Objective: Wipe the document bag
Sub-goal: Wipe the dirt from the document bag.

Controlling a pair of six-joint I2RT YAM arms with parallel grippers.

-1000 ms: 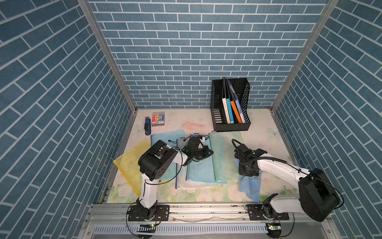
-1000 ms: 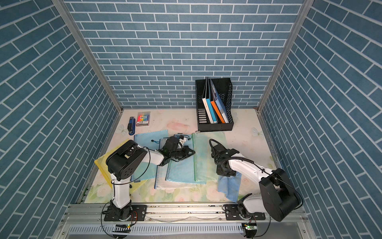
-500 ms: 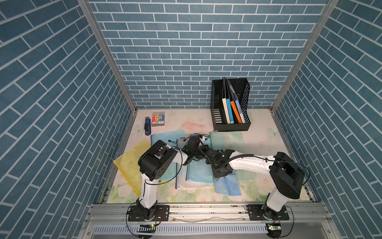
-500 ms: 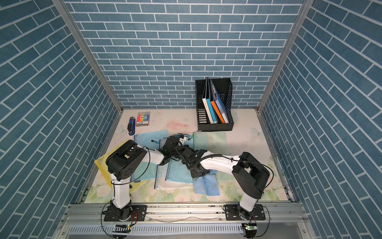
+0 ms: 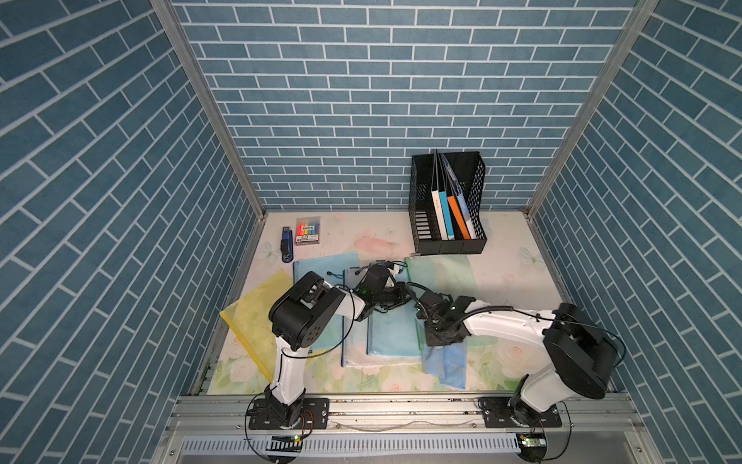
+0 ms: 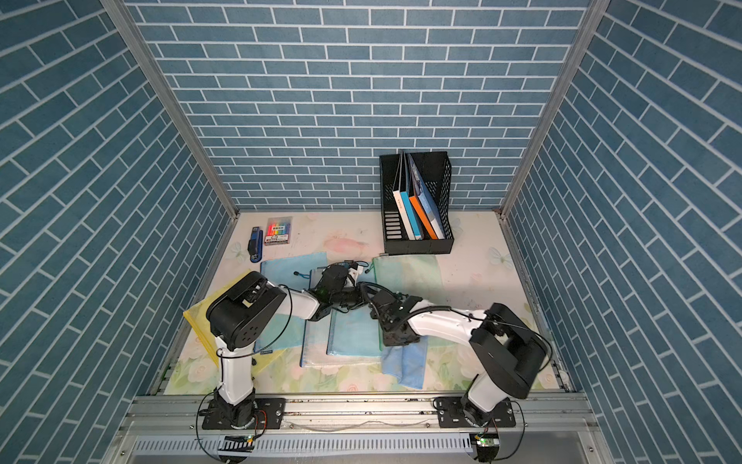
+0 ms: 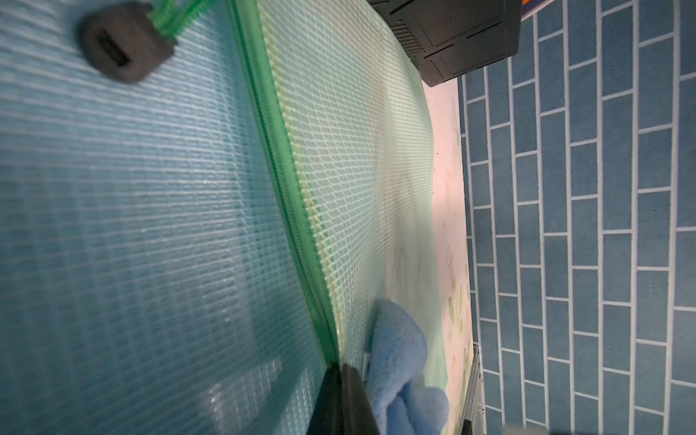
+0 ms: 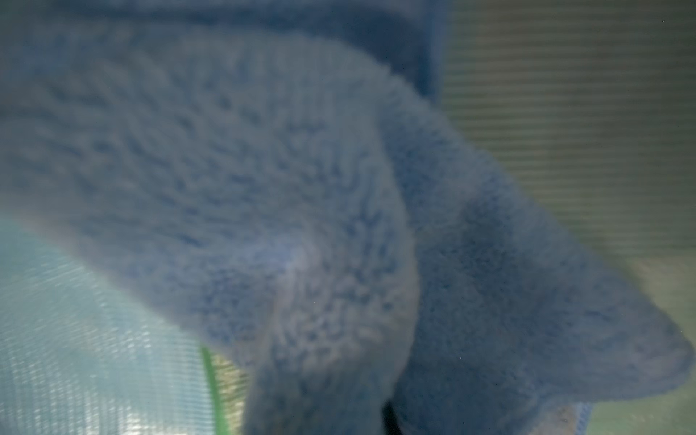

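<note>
Pinching cloth [image 5: 446,363], right claw [image 5: 440,344]; left claw [image 7: 341,380] pressed together on green document bag [image 7: 357,150].

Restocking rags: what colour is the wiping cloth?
The cloth is light blue; right wrist view shows best.

A green bag [image 7: 357,150] of mesh lies beside a blue bag [image 7: 132,226], and a green zipper [image 7: 286,162] runs where they meet. A black pull [image 7: 120,41] on a green cord rests on the blue bag. The end effector [image 7: 341,371], fingers pressed together, sits at the zipper, just beside a blue cloth [image 7: 399,357] on the green bag. Beyond are a black rack [image 7: 452,34], a strip of desk [image 7: 448,188] and a brick wall [image 7: 583,226]
</note>
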